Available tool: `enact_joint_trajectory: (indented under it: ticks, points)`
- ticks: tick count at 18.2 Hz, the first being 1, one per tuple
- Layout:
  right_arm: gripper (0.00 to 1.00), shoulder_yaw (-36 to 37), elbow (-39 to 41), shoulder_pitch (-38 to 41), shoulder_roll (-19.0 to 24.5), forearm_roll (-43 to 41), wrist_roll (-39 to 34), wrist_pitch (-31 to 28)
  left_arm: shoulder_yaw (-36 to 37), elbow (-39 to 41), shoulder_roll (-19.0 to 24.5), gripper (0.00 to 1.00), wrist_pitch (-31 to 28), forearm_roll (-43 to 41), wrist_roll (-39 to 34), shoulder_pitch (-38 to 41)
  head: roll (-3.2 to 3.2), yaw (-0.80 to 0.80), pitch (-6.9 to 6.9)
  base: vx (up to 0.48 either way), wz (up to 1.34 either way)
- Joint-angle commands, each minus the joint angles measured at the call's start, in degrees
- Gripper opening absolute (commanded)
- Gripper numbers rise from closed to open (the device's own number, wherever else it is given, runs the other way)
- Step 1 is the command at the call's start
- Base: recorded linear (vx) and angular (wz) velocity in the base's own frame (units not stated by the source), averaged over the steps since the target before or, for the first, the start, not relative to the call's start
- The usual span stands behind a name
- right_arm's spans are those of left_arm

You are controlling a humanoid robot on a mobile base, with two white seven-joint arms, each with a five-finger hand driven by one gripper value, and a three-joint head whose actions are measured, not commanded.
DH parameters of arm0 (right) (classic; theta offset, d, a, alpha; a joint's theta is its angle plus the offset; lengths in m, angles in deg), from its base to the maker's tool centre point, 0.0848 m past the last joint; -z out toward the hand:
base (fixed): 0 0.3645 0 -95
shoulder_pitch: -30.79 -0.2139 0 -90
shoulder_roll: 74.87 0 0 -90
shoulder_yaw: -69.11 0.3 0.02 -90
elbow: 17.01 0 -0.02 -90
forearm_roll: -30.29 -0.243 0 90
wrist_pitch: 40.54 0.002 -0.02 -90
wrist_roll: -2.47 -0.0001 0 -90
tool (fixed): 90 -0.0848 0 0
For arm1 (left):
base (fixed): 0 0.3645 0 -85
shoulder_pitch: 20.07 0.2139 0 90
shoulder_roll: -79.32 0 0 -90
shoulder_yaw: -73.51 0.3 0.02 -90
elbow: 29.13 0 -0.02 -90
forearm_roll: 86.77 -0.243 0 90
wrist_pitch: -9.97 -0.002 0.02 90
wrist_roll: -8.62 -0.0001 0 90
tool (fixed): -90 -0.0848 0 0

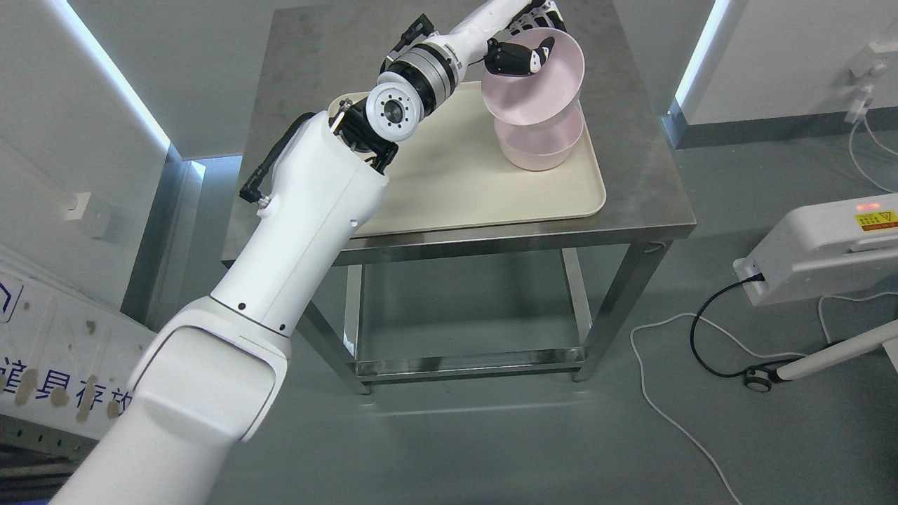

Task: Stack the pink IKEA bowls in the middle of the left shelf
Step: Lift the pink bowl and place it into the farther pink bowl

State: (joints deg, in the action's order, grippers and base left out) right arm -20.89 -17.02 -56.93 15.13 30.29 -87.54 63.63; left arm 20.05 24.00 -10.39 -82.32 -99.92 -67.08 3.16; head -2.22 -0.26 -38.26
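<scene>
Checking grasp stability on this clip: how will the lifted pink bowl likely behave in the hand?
The upper pink bowl looks rigid. Its glossy surface probably makes it slippery. Held tilted by the rim in the left hand, it may pivot or slip.

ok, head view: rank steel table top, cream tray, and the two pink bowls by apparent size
1. Grey steel table top
2. Cream rectangular plastic tray
3. Tilted pink bowl held in the left hand, and the lower pink bowl on the tray: the lower one is partly hidden, so these two stay unranked.
</scene>
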Motion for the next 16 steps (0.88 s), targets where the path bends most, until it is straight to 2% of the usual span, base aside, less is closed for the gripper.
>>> enact_joint_trajectory:
  ticks: [1,9,11,13,15,16]
  points:
    - [1.0,0.3,1.0,0.0,-1.0,-0.1,0.0,0.0,6.1,-6.8,0.7,0.06,0.2,0.6,-1.4,-0.8,0.0,0.0,0.0,0.0,0.0]
    - [1.0,0.3,1.0,0.0,-1.0,-0.1,0.0,0.0,2.0,-7.8,0.7,0.12,0.1,0.2,-4.2,-0.8,0.0,0.0,0.0,0.0,0.0]
    - [1.0,0.3,1.0,0.0,-1.0,-0.1,0.0,0.0,1.9,-7.8,0.7,0.16,0.1,0.2,-4.3,-0.8,0.0,0.0,0.0,0.0,0.0]
    - [1.0,0.3,1.0,0.0,-1.0,-0.1,0.0,0.0,0.7,-7.9,0.7,0.26,0.1,0.3,-3.9,-0.8,0.0,0.0,0.0,0.0,0.0]
    - [1.0,0.3,1.0,0.0,-1.0,-0.1,0.0,0.0,0.3,-7.8,0.7,0.43,0.1,0.6,-3.3,-0.7,0.0,0.0,0.0,0.0,0.0]
    - [1.0,0.3,1.0,0.0,-1.0,-0.1,0.0,0.0,0.3,-7.6,0.7,0.56,0.3,0.7,-3.2,-0.5,0.0,0.0,0.0,0.0,0.0]
